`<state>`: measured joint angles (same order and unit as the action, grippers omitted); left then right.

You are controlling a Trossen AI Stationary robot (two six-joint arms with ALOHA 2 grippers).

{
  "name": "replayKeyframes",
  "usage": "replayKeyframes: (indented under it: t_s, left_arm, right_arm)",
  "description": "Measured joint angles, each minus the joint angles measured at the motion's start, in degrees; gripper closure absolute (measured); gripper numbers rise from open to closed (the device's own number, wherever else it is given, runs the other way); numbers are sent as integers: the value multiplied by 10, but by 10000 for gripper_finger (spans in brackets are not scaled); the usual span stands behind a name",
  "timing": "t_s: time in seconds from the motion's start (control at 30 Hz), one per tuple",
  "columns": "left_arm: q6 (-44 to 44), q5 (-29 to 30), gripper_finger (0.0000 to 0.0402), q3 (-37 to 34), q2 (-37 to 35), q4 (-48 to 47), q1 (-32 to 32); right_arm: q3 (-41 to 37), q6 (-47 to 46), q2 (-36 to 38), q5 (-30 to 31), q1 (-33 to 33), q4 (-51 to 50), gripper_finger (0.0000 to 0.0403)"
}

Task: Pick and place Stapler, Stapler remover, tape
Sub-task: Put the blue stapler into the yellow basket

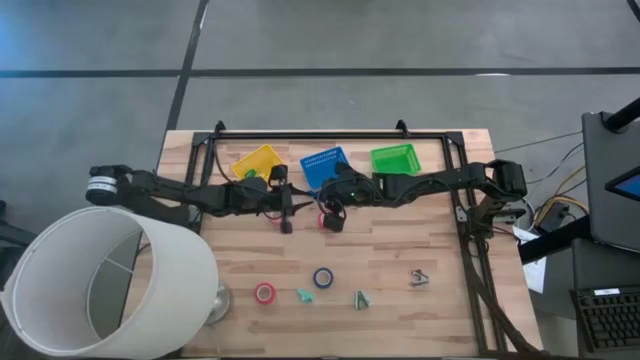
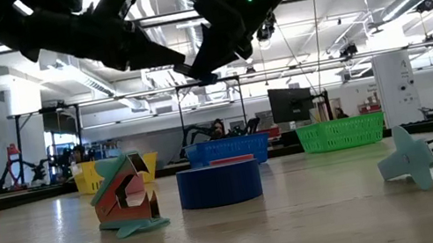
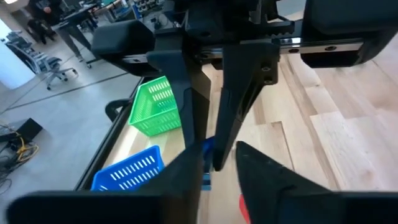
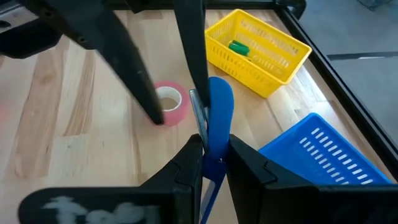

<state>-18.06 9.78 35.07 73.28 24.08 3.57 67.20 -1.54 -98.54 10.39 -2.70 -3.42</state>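
Blue stapler (image 4: pixel 217 118) hangs upright, pinched in my right pincer (image 4: pixel 214 155); the blue basket (image 4: pixel 323 162) lies just beside it, while my left pincer (image 1: pixel 285 205), part-open and empty, waits opposite.

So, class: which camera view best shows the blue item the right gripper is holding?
The right wrist view: the right gripper is shut on the blue item, close and unobstructed. The high view hides it among the arms, the left wrist view catches only a blue sliver, and the low view doesn't show it clearly.
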Motion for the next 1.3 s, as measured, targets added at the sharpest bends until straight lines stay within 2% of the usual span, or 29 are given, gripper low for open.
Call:
replayKeyframes:
  t_s: [0.2,0.33,0.93,1.3]
  left_arm:
    - [4,-1,220,-6,0,-8,0]
    - [-10,0,196,-5,0,0,0]
    - [-14,12,197,-6,0,13,-2]
    - [-15,7,197,-6,0,3,-2]
  right_arm:
    - [-1,0,0,0,0,-2,349]
    - [-1,0,0,1,0,-1,349]
    - [-3,-53,0,28,1,-11,349]
    - [-3,24,0,24,15,-5,349]
